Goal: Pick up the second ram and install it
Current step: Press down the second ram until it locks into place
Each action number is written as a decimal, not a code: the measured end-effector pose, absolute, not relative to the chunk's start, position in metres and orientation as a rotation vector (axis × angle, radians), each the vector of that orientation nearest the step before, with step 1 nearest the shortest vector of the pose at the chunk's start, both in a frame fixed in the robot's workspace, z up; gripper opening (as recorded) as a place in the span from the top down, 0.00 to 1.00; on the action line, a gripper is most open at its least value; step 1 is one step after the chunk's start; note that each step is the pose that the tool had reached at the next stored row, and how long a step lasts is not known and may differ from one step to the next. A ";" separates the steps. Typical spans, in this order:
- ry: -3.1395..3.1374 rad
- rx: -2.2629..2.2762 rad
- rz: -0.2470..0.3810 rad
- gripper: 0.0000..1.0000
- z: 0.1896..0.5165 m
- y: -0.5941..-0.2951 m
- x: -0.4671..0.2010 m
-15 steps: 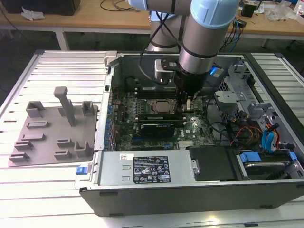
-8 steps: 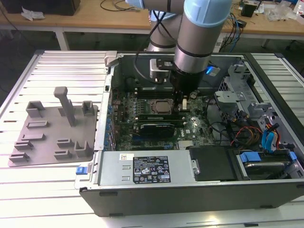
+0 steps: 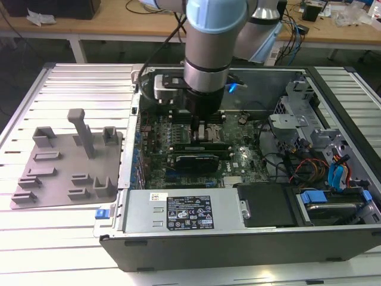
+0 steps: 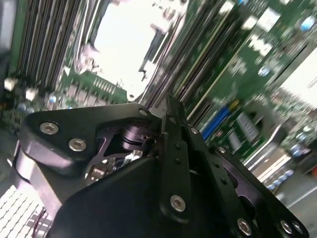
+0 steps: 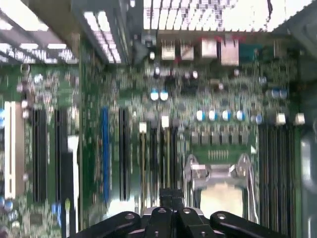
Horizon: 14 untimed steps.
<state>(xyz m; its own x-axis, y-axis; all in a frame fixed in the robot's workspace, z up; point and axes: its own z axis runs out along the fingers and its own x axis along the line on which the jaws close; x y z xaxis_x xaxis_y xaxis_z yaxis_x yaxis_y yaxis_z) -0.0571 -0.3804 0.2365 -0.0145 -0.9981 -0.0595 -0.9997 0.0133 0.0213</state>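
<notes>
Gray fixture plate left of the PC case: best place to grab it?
The tall upright post, from straight above, closing across its narrow sides. The gray fixture plate lies flat on the slatted table, leaving no edge to get under.

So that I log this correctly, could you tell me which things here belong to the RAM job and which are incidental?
Job: gripper, over the motherboard; memory slots by it.
Incidental: grey fixture tray; power supply; drive cage; cables.

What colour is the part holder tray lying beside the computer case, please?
The tray is plain grey, seen best in the exterior view, on that view's left of the open case.
</notes>
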 end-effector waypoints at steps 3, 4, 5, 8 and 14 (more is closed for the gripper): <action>2.215 -2.184 0.085 0.92 0.234 -0.380 -0.069; 2.215 -2.185 0.085 0.92 0.233 -0.380 -0.070; 2.215 -2.185 0.085 0.92 0.230 -0.381 -0.071; 2.215 -2.185 0.085 0.92 0.228 -0.381 -0.073; 2.217 -2.186 0.090 0.92 0.232 -0.380 -0.047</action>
<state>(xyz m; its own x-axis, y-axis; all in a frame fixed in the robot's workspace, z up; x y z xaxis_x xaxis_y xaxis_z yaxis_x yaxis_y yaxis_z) -0.0472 -0.3804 0.2323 -0.0146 -0.9981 -0.0596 -0.9997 0.0133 0.0224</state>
